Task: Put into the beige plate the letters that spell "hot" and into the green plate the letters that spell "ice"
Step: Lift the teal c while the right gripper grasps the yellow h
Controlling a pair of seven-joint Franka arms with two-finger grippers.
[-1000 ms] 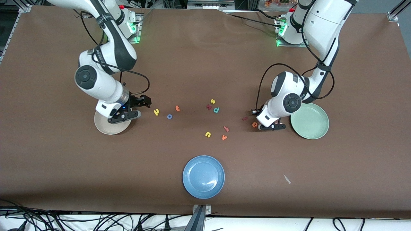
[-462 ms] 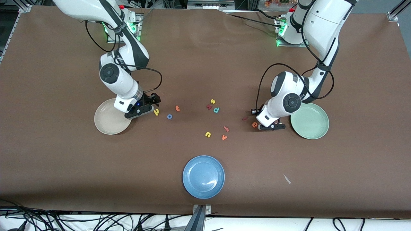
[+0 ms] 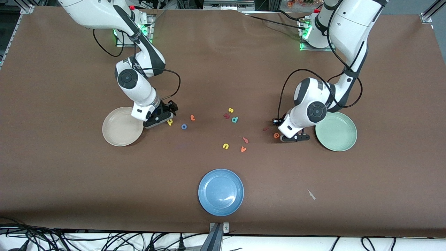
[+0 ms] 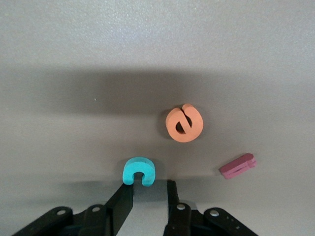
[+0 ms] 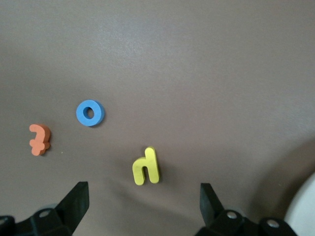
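Currently, no letter is being held. The right gripper (image 3: 161,118) is being kept just over the yellow h (image 5: 146,166), beside the beige plate (image 3: 115,134), with its fingers spread wide to either side of the letter. The blue o (image 5: 90,113) and the orange t (image 5: 39,139) are lying on the brown table (image 3: 223,69) a little farther toward the middle.

At the left arm's end, the left gripper (image 4: 150,194) is being held low beside the green plate (image 3: 339,141); its fingers are seen parted by a narrow gap, with the teal c (image 4: 138,171) lying just at their tips and not clamped. The orange e (image 4: 184,124) and the dark red i (image 4: 237,165) are lying close by on the table. Both plates are seen empty.

The letters are judged to be light, soft foam: easily squashed, easily nudged aside or flipped by a fingertip. The h is probably best taken across its straight stem, the c across its curved outer sides, with gentle closing force being applied.
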